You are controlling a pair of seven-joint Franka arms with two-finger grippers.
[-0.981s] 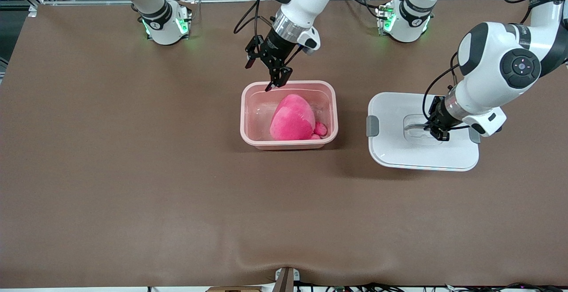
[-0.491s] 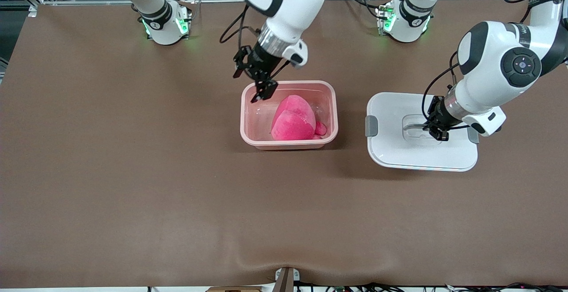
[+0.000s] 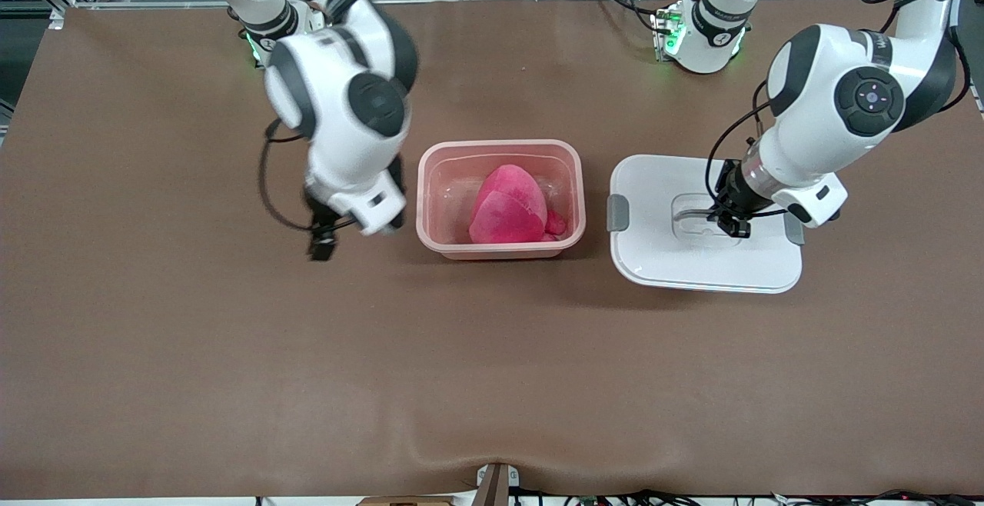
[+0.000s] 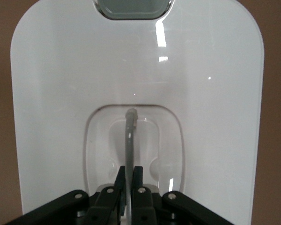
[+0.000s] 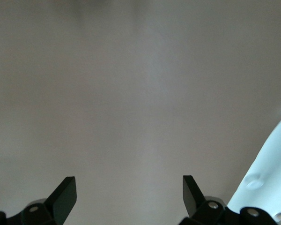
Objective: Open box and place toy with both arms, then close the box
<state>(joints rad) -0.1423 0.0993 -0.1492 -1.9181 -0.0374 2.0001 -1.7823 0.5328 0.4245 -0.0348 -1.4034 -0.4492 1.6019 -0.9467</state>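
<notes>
The box (image 3: 434, 241), a pink translucent tub, stands open mid-table with the pink plush toy (image 3: 507, 206) lying in it. Its white lid (image 3: 661, 252) is beside it toward the left arm's end, with a grey clip (image 3: 617, 212) facing the box. My left gripper (image 3: 726, 220) is shut on the lid's thin grey handle (image 4: 129, 136). The lid (image 4: 136, 70) fills the left wrist view, with the gripper (image 4: 129, 176) pinching the handle. My right gripper (image 3: 319, 243) hangs high over the table beside the box, toward the right arm's end. It is open and empty in the right wrist view (image 5: 129, 187).
The brown table cover (image 3: 492, 383) spreads wide around the box. The two arm bases (image 3: 284, 37) (image 3: 699, 29) stand along the table's edge farthest from the front camera. A small clamp (image 3: 494, 483) sits at the nearest edge.
My right arm has swung out from over the box and across to beside it, toward its own end of the table. My left gripper has carried the lid a little toward the box.
</notes>
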